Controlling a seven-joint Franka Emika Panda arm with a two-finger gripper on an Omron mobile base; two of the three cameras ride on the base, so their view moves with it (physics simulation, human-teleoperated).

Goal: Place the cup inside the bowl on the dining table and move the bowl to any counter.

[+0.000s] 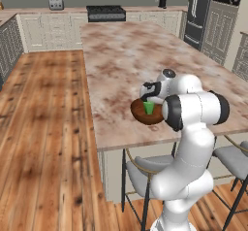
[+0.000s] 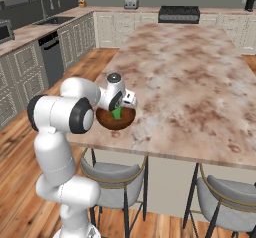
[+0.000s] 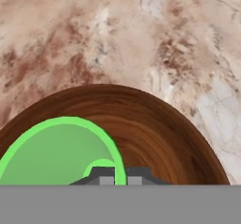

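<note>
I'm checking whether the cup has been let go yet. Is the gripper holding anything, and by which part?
Yes: the gripper is shut on the cup, pinching its rim wall, one fingertip inside and one outside, over the bowl.

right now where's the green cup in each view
Left base view: cup at centre right, in the bowl, just left of the arm.
Right base view: cup left of centre, in the bowl.
Hand view: cup at lower left, its rim pinched by the gripper.
Shared landmark: the bowl on the dining table.
</note>
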